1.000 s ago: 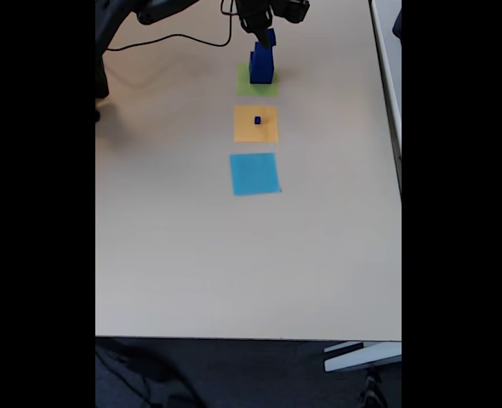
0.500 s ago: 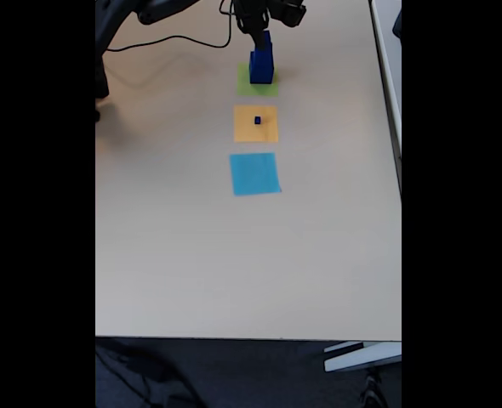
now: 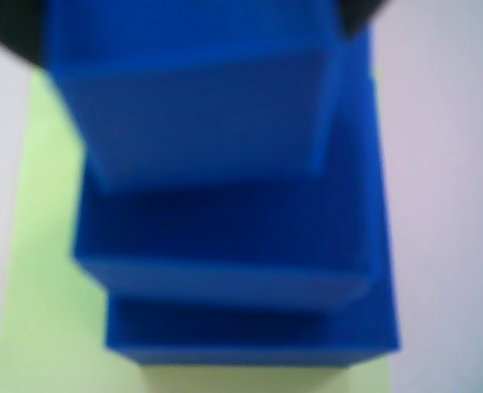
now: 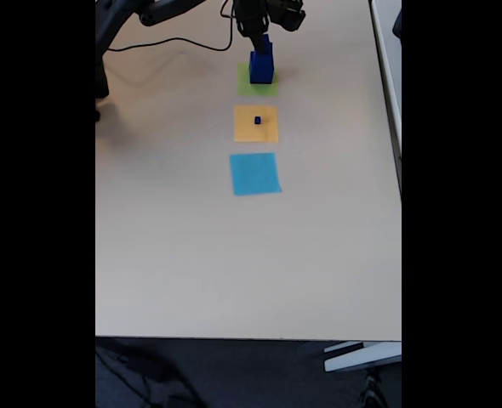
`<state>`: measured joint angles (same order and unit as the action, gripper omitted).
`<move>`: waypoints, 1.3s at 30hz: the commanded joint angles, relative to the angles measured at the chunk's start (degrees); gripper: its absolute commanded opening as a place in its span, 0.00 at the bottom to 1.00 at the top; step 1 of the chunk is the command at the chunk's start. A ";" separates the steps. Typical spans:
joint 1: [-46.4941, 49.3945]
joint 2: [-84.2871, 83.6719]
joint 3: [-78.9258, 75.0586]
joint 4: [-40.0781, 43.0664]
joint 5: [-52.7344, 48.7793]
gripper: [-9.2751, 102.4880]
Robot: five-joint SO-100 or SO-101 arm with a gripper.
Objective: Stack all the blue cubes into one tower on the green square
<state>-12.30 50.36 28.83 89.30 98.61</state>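
Tool (image 4: 262, 38) sits atop stacked blue cubes (image 4: 261, 68).

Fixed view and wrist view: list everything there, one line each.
Large cube: one, dark blue, on the green square.
Medium cubes: two, dark blue, above the large cube.
Small cube: one, dark blue, on the orange square.
Green square: one, top of the row.
Orange square: one, middle.
Light-blue square: one, nearest the camera.
Table: one, beige.
Cable: one, black, top left.
Gripper: one, black, at the stack's top; jaws unclear.
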 commanded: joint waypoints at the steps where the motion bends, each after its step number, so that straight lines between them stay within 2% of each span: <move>1: -0.26 0.88 -1.93 -0.18 -0.35 0.08; 39: -0.53 -0.53 -6.33 -0.09 -5.80 0.08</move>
<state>-12.30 49.13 25.49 89.30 92.99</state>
